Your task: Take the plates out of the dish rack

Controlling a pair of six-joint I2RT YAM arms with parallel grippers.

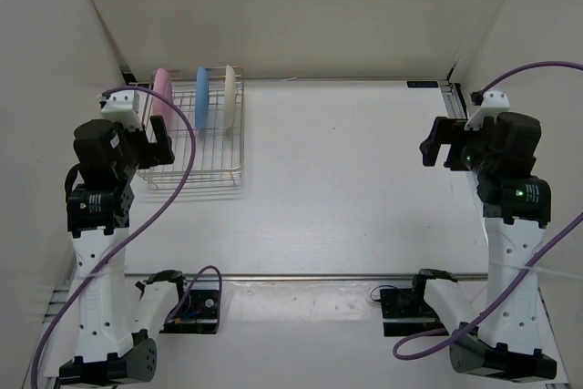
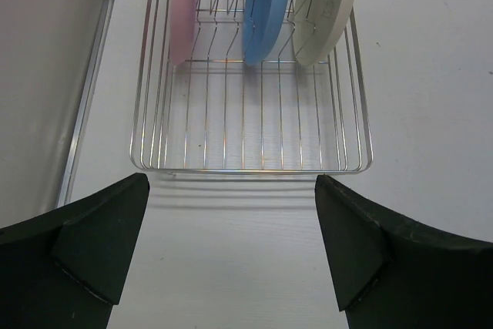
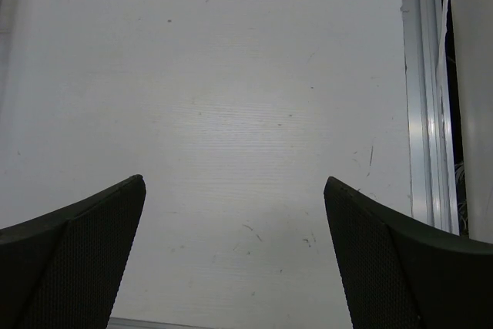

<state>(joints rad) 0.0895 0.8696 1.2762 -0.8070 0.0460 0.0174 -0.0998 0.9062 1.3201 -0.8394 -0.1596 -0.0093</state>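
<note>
**Item 1.** The rectangular silver wire-grid dish rack [image 2: 250,167] is set on the far left part of the white table [image 1: 346,179], close to the back wall. Its near half is bare wire.

**Item 2.** Three plates are stood on edge in the far end of the rack, side by side and apart from one another:
- The pink round shallow plate [image 2: 185,5] is placed leftmost.
- The blue round shallow plate [image 2: 266,9] is placed in the middle.
- The cream-white round shallow plate [image 2: 327,5] is placed rightmost, and is seen tilted a little to the right in the left wrist view. A faint mark is seen on its face but cannot be read.

**Item 3.** The left gripper [image 2: 231,190] is held above the table just short of the rack's near rim, pointed at the plates. Its dark fingers [image 2: 100,244] are spread wide and nothing is held between them (only table and rack wire are seen in the gap).

**Item 4.** The right gripper [image 3: 233,182] is held over the bare right side of the table, well apart from the rack. Its jaws are likewise spread wide and nothing is gripped. A silver metal rail [image 3: 420,113] is seen along the table's right edge.

**Item 5.** A purple cable [image 1: 173,179] is draped from the left arm's wrist down toward its base.
</note>
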